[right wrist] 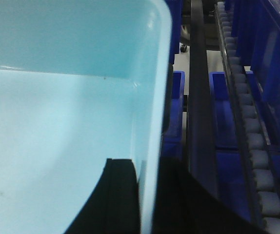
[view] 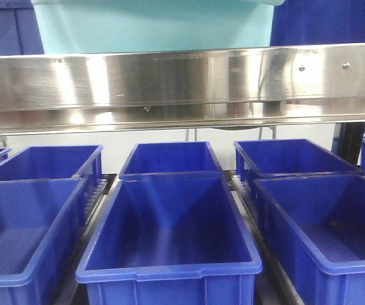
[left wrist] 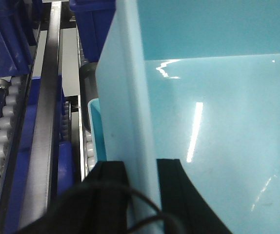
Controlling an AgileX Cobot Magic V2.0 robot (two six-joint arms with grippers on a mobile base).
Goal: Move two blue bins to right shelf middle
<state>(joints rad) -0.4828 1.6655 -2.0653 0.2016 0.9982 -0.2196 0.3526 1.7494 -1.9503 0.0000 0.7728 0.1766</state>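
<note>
The left gripper (left wrist: 141, 168) clamps the pale blue bin (view: 151, 25) on its 9 o'clock wall — the right gripper (right wrist: 147, 168) on its 3 o'clock wall — with dark blue bins (view: 170, 235) at 6 o'clock.

The right gripper (right wrist: 147, 170) clamps the pale blue bin (right wrist: 57, 122) by its right wall — one finger inside (one outside) — rollers (right wrist: 253, 139) alongside, right.

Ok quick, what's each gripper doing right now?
Left gripper: closed on the wall of the light blue bin.
Right gripper: closed on the same bin's opposite wall.
</note>
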